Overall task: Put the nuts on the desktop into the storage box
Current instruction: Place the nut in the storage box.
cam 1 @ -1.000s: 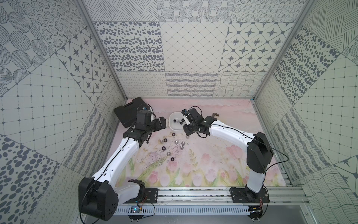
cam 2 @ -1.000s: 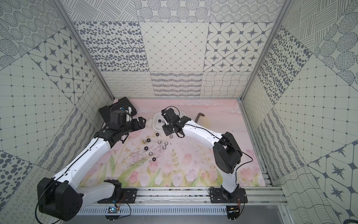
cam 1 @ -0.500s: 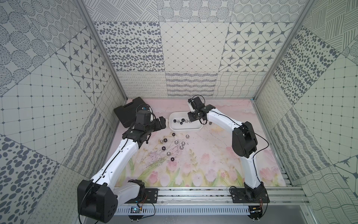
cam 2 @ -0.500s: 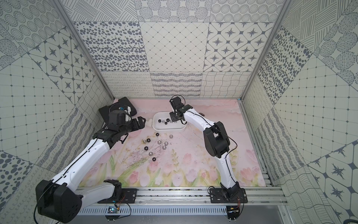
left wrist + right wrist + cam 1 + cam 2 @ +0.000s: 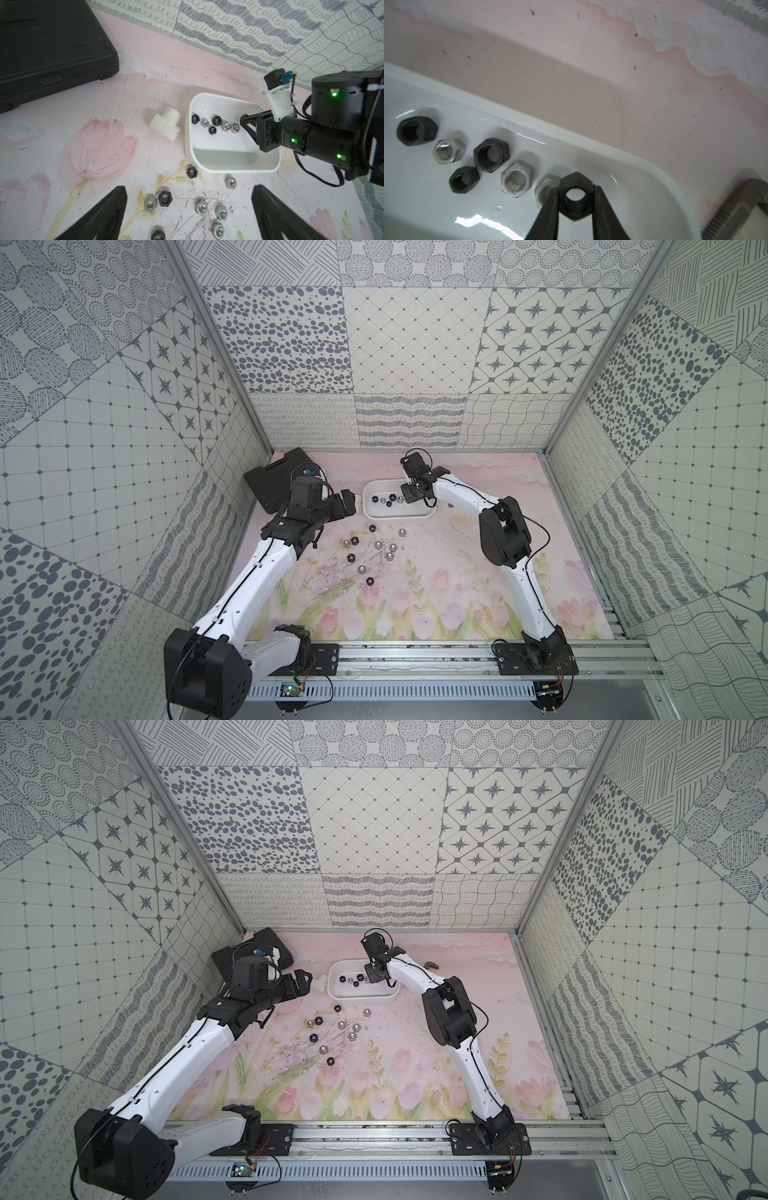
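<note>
A flat matte black plastic case point(image 5: 52, 41) lies far left on the pale pink, tulip-printed desktop point(image 5: 457, 572). Beside it the left gripper point(image 5: 188, 187) hangs with jaws wide apart and empty. A chalky white T-shaped fitting point(image 5: 166, 124) sits just beside the glossy white round-cornered storage box point(image 5: 228, 167), which contains 6 hexagonal nuts point(image 5: 217, 120), 3 matte black and 3 shiny silver. 10 loose nuts point(image 5: 377, 545) lie scattered on the scuffed desktop in front of it. Over the box, the right gripper point(image 5: 575, 188) is clamped on a black nut point(image 5: 576, 178). A dull bent metal key point(image 5: 737, 203) lies right of the box.
</note>
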Robot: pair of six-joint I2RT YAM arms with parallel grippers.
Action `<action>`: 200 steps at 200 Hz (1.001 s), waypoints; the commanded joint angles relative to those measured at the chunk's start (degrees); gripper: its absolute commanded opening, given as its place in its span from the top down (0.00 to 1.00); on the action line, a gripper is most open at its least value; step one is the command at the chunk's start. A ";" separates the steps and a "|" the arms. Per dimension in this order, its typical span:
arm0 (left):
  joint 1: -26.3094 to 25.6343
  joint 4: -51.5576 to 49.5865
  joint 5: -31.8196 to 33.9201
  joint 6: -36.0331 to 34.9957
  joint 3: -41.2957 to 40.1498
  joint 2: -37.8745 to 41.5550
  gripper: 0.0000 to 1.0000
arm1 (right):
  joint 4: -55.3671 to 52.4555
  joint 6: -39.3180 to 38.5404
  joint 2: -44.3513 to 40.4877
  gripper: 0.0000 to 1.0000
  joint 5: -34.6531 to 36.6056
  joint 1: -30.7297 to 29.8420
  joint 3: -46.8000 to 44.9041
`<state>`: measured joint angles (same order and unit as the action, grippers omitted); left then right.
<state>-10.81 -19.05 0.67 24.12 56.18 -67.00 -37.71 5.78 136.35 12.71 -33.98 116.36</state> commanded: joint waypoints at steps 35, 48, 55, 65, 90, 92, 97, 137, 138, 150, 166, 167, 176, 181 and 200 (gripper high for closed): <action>-0.18 -0.38 0.41 -0.92 0.28 -0.03 0.01 | 1.06 0.29 3.04 0.79 1.62 0.47 2.50; -0.18 -0.41 0.39 -0.92 0.33 -0.13 0.01 | 1.06 0.42 3.08 0.75 1.70 0.41 2.47; -0.16 -0.35 0.31 -0.92 0.33 -0.22 0.01 | 1.07 0.38 3.13 0.74 1.70 0.48 2.47; -0.18 -0.35 0.37 -0.92 0.25 -0.23 0.01 | 1.06 0.46 3.04 0.72 1.62 0.49 2.47; -0.18 -0.29 0.32 -0.92 0.19 -0.15 0.01 | 1.06 0.29 2.24 0.69 1.18 0.36 2.47; -0.16 -0.29 0.30 -0.92 0.23 -0.21 0.01 | 1.06 0.28 2.14 0.68 1.18 0.39 2.41; -0.19 -0.33 0.29 -0.92 0.23 -0.20 0.01 | 1.07 0.31 1.63 0.68 1.11 0.26 2.30; -0.20 -0.29 0.03 -0.74 0.42 -0.40 0.01 | 1.07 -0.11 -3.64 0.65 -0.40 0.10 1.24; -0.15 -0.29 -0.01 -0.74 0.42 -0.40 0.01 | 1.11 -0.13 -3.81 0.65 -0.40 0.12 1.20; -0.17 -0.47 -0.12 -0.80 0.47 -0.20 0.01 | 1.15 -0.04 -6.45 0.65 -0.62 -0.29 0.00; -0.15 -0.47 0.12 -0.74 0.37 0.16 0.01 | 1.76 0.06 -11.16 0.65 -0.84 -1.64 -2.71; -0.17 -0.47 0.12 -0.79 0.40 0.23 0.01 | 1.76 0.06 -11.16 0.65 -0.84 -1.64 -2.71; -0.23 -0.39 0.03 -0.70 0.42 0.22 0.01 | 1.85 0.02 -14.26 0.64 -0.58 -2.87 -4.64; -0.18 -0.20 -0.09 -0.59 0.34 0.23 0.01 | 1.94 0.11 -15.87 0.63 -0.54 -3.58 -5.60; -0.15 0.39 -1.05 -0.22 0.28 -0.06 0.01 | 1.94 0.66 -22.04 0.58 -1.30 -6.39 -9.89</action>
<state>-10.81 -19.05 0.62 24.14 56.18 -67.09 -37.82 5.78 123.37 12.49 -36.36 110.48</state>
